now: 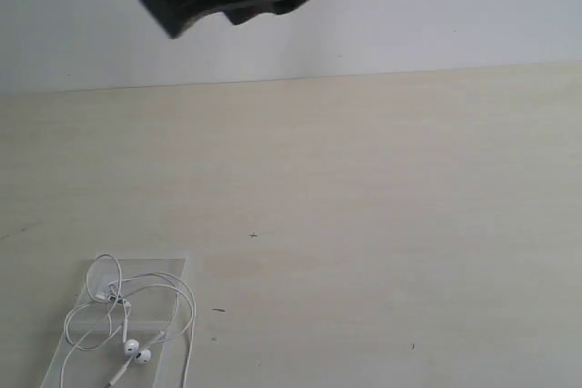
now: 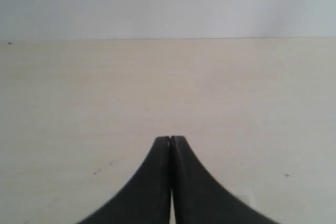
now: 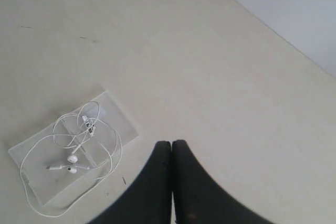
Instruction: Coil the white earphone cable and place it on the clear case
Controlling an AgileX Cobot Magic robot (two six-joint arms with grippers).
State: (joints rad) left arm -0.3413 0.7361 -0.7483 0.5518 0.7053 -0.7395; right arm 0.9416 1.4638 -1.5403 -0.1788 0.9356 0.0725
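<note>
Your white earphone cable (image 1: 136, 324) lies loosely coiled on the clear case (image 1: 155, 272), one loop spilling over its edge. Your left gripper (image 2: 171, 139) and right gripper (image 3: 171, 142) are both closed on nothing.

Clear case (image 3: 124, 123) on pale table (image 3: 210, 77)

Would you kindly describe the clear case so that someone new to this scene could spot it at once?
On the pale table, look to the lower left corner of the exterior view. The clear case lies there, flat and rectangular, beneath the loosely looped white earphone cable. It alone is transparent, with the table showing through it.
</note>
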